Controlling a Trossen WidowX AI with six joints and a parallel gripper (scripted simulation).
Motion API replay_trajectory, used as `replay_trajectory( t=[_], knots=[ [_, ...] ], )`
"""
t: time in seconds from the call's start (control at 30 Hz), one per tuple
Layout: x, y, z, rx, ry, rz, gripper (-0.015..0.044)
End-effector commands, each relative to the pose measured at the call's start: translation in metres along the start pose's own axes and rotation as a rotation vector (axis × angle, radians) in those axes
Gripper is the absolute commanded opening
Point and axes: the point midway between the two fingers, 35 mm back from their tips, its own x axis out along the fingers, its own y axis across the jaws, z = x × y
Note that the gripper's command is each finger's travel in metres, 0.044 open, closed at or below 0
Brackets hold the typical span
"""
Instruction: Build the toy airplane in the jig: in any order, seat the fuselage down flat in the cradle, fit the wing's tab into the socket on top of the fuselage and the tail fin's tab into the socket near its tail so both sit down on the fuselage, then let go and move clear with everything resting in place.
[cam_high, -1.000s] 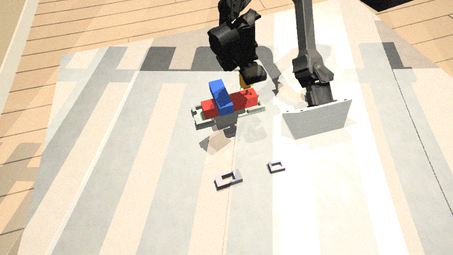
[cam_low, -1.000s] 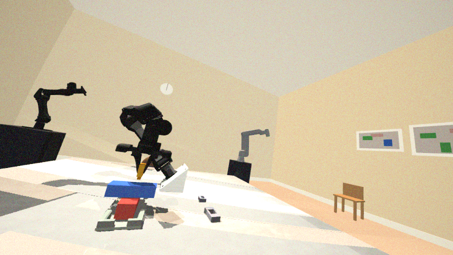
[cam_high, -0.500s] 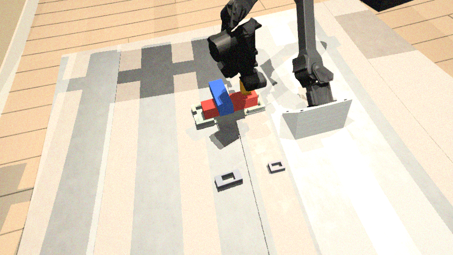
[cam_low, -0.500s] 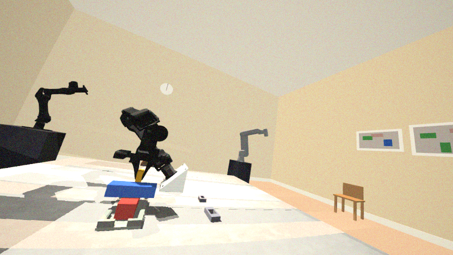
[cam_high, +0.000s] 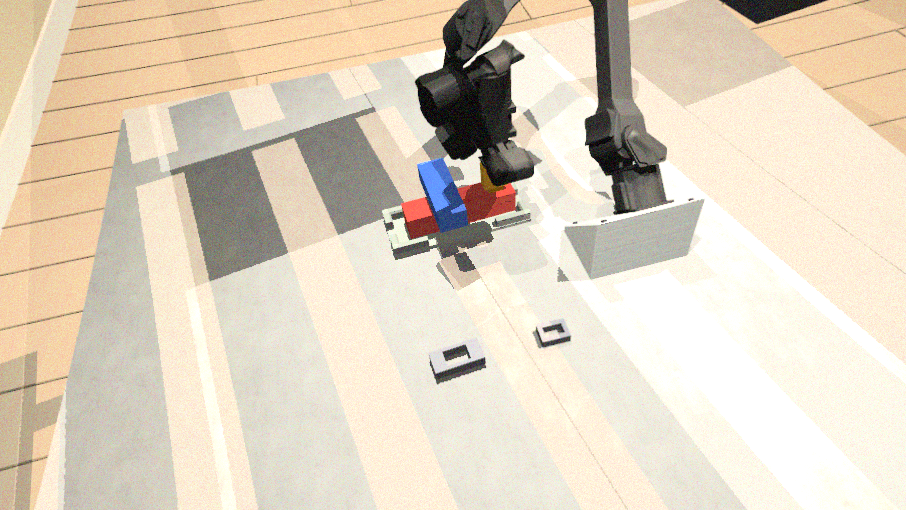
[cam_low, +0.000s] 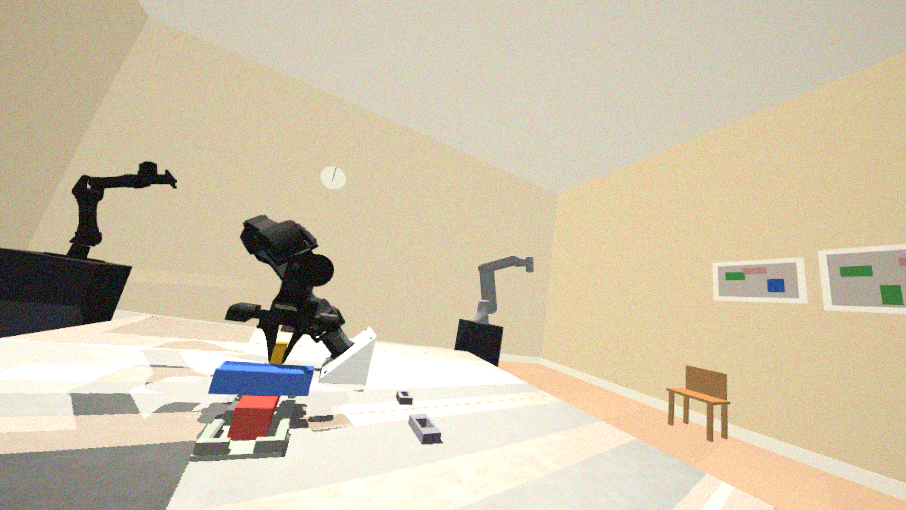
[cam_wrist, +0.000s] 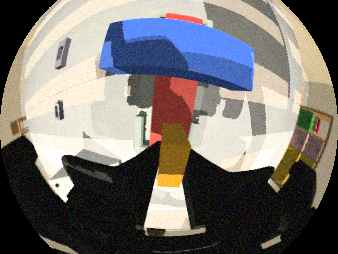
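Note:
The red fuselage (cam_high: 497, 204) (cam_low: 253, 418) (cam_wrist: 170, 100) lies in the pale green cradle (cam_high: 412, 245) (cam_low: 240, 447) (cam_wrist: 138, 132) and looks flat. The blue wing (cam_high: 443, 196) (cam_low: 261, 381) (cam_wrist: 200, 50) lies across the top of the fuselage, near its middle. My gripper (cam_high: 494, 177) (cam_low: 278, 358) (cam_wrist: 169, 146) is shut on the orange-yellow tail fin (cam_high: 489, 180) (cam_low: 278, 352) (cam_wrist: 173, 160), which stands roughly upright at the fuselage's tail end. The fin's lower end is at or just above the fuselage top. The fin's tab and the tail socket are hidden, so I cannot tell whether they are engaged.
A larger grey holder (cam_high: 438, 364) (cam_low: 426, 433) and a smaller grey holder (cam_high: 542, 333) (cam_low: 404, 399) lie to one side of the cradle. A pale wedge-shaped mount (cam_high: 646, 240) (cam_low: 358, 367) stands beyond the tail end at the arm's base. The wing stands close to my gripper.

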Motion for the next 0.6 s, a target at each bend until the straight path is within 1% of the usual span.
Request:
replay_trajectory(
  t=[0.0,0.3,0.5,0.57],
  knots=[
    [-0.0002,-0.0001,0.0001,0.002,0.000,0.000,0.0026],
    [-0.0002,-0.0001,0.0001,0.002,0.000,0.000,0.0260],
    [-0.0002,-0.0001,0.0001,0.002,0.000,0.000,0.0260],
    [-0.0097,0.0001,0.0011,-0.005,-0.014,0.007,0.0260]
  ],
)
